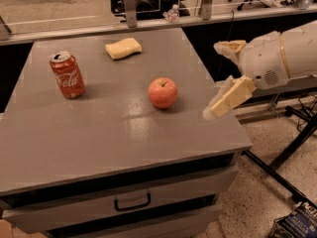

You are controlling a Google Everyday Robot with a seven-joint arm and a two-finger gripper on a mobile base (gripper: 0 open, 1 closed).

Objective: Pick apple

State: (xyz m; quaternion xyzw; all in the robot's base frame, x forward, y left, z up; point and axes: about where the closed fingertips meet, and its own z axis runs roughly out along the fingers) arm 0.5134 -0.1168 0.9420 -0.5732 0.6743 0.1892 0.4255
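The gripper (213, 80) hangs over the right-hand edge of the grey cabinet top (99, 148), as the view shows it. Its 2 cream-coloured fingers (230, 98) are spread wide, with nothing between them. The upper finger points across the tabletop and the lower finger slants down toward the cabinet's edge.

The apple (163, 92) sits on the tabletop near the lower finger's tip, just beyond it toward the middle of the surface, and nothing touches it. It stands upright with its short stem on top. The gap between the 2 fingers opens toward it.

Well past the apple from the fingertips, a red Coca-Cola can (67, 75) stands upright. A pale yellow sponge (123, 48) lies flat near the far edge, across from the upper finger. Below the tabletop, the drawer front carries 1 dark handle (132, 202).
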